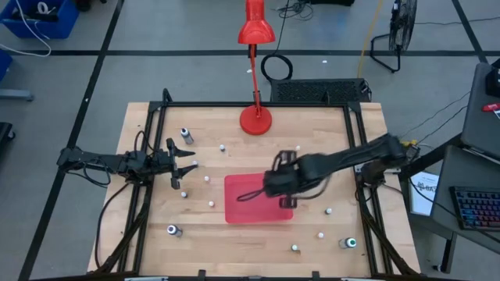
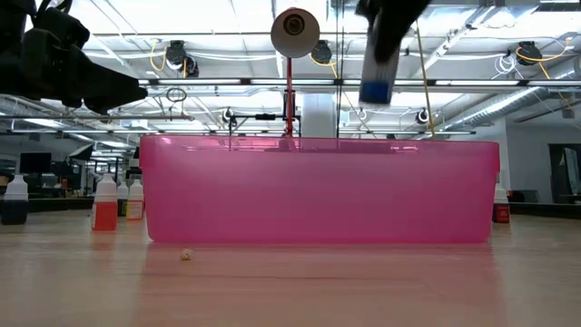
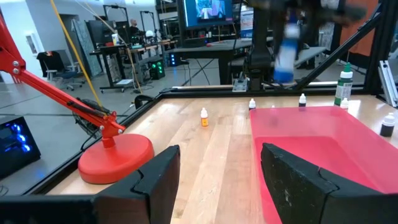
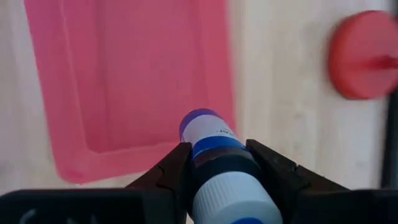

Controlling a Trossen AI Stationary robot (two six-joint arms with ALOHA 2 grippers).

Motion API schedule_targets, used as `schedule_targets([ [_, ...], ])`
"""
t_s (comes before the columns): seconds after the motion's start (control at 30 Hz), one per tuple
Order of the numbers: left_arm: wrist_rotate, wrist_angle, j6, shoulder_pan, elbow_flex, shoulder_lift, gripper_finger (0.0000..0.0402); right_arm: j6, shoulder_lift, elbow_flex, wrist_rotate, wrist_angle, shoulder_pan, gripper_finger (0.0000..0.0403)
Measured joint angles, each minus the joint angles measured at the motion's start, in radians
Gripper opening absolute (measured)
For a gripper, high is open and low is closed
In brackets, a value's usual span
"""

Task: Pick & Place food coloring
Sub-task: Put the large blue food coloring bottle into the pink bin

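Holding a food coloring bottle over the pink tray

My right gripper [image 4: 217, 171] is pinching a blue-banded bottle [image 4: 214, 155] above the pink tray [image 1: 234, 204] at the table's [image 1: 367, 257] middle, while my left gripper [image 1: 183, 165] is hovering spread near the left edge.

The tray [image 1: 242, 204] lies mid-table, the lamp [image 1: 255, 119] behind it, small bottles [image 1: 212, 203] scattered around.
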Motion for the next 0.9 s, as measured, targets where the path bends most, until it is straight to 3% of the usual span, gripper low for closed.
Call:
schedule_targets([
  [0.3,0.000,0.000,0.000,0.000,0.000,0.000,0.0225,-0.095,0.172,0.000,-0.062,-0.038,-0.047,0.0123],
  [0.9,0.000,0.000,0.000,0.000,0.000,0.000,0.0225,-0.147,0.162,-0.186,-0.160,0.181,-0.125,0.0122],
])
